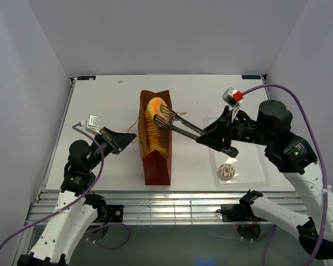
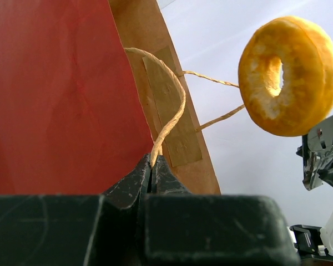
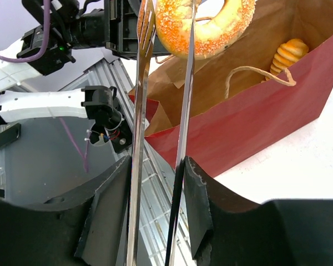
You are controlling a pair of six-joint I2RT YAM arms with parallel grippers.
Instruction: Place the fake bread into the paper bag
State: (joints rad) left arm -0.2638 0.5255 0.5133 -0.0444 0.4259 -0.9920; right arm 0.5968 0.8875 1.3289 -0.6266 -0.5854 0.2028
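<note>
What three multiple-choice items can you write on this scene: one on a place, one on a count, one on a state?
1. Where is the ring bun that the metal tongs carry?
A. over the mouth of the paper bag
B. flat on the table
C. under the left arm

2. How many bread pieces lie on the clear tray?
A. none
B. one
C. three

3. What is the state of the left claw?
A. open and empty
B. shut on a loaf
C. shut on the twine handle

Answers:
1 A: the top view shows the bun above the bag's opening.
2 B: only the small whitish pastry lies there.
3 C: the left wrist view shows the twine pinched between its fingers.
</note>
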